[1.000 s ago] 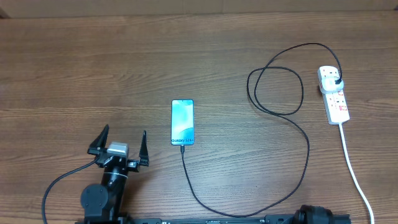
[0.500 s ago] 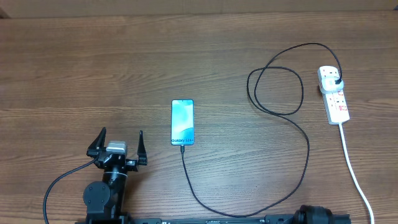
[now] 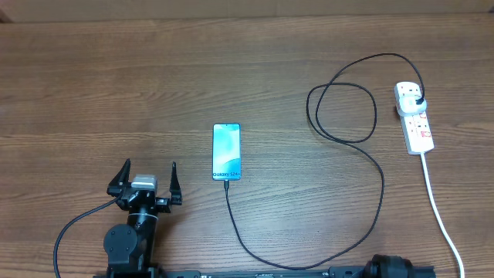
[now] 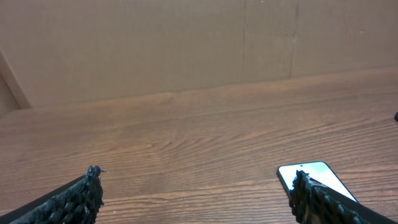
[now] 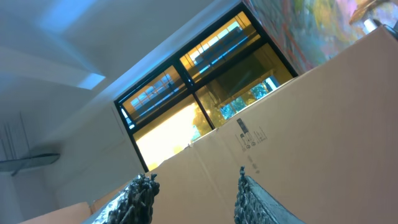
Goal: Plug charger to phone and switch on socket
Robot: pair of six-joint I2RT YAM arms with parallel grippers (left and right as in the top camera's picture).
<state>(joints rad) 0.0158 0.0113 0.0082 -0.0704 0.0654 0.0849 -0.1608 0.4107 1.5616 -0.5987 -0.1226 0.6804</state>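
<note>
Found left gripper (image 3: 149,171) low over the table (image 3: 154,77) with jaws spread to the full and nothing between them; same in the wrist view (image 4: 196,180), one fingertip at each lower corner. Noted phone (image 3: 226,151) lying flat, face up, near the right finger, slightly ahead of it and apart from it; seen from the wrist (image 4: 317,175) partly hidden behind that fingertip. Observed bare wood ahead of the left fingers up to the cardboard wall (image 4: 186,50) at the far table edge. Traced charger (image 3: 384,185) from its tip at the phone's near end, past the right of the left gripper, along the near table edge, then away in a loose loop to its white plug seated in the socket (image 3: 415,120), well off to the right of the left gripper, near the right table edge. Could not tell switch position. Found white cord (image 3: 440,208) running from socket back to near edge. Found right gripper (image 5: 194,186) tilted upward toward cardboard and window (image 5: 205,81), fingers partly apart, gripping nothing.
</note>
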